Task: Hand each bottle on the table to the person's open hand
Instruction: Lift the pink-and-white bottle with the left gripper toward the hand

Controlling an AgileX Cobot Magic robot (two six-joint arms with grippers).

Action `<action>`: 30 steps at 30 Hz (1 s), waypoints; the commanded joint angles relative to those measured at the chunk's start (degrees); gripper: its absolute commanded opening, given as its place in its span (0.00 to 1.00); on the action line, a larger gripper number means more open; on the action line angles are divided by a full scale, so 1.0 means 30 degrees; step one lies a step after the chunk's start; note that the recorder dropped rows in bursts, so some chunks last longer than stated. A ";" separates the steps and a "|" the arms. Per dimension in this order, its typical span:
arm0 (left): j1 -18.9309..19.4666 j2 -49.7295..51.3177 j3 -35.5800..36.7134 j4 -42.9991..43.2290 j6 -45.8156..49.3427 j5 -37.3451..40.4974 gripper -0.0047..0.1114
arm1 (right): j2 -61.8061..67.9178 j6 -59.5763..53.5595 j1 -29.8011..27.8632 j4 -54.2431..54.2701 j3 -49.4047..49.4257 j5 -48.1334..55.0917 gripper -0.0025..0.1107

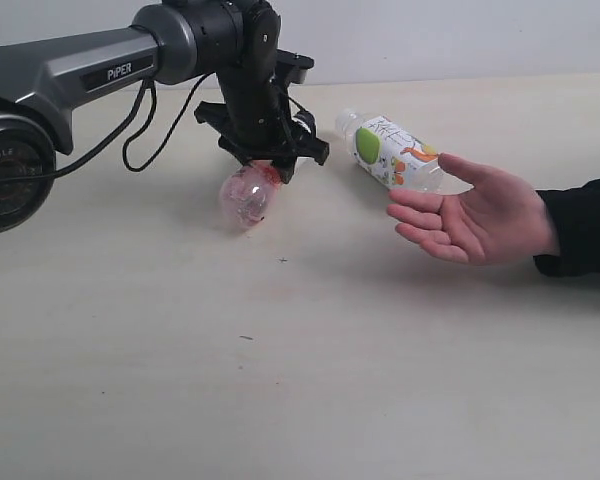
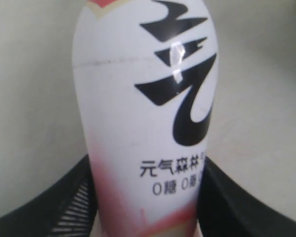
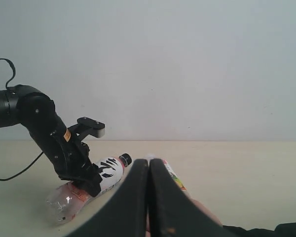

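Table (image 1: pixel 280 400): wide, pale wood-grain.
Left arm (image 1: pixel 80 70): dark, entering the exterior view from 9 o'clock.
Open hand (image 1: pixel 475 215): palm up, at 3 o'clock.
Green-and-orange bottle (image 1: pixel 390 150): lying at 1 o'clock, just beside the hand.
Pink bottle (image 1: pixel 245 197): on the table at 10 o'clock, clamped between the left gripper (image 1: pixel 270 165) fingers (image 2: pixel 54 207).
Right gripper (image 3: pixel 149 197): fingers pressed together, holding nothing.

Right end effector (image 3: pixel 148 164) closed — left end effector (image 3: pixel 86 183) around black-capped bottle (image 3: pixel 108 171).
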 commanded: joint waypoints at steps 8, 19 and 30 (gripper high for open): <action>-0.0103 -0.1669 -0.0078 0.0013 -0.2497 0.0102 0.04 | -0.0090 0.0005 0.0010 0.0010 0.0103 -0.0218 0.02; -0.2246 -0.4569 0.1056 0.0001 -0.3470 0.1045 0.04 | -0.0090 0.0005 0.0010 0.0010 0.0103 -0.0218 0.02; -0.4254 -0.9054 0.5781 -0.0659 -0.5969 -0.0183 0.04 | -0.0090 0.0005 0.0010 0.0010 0.0103 -0.0218 0.02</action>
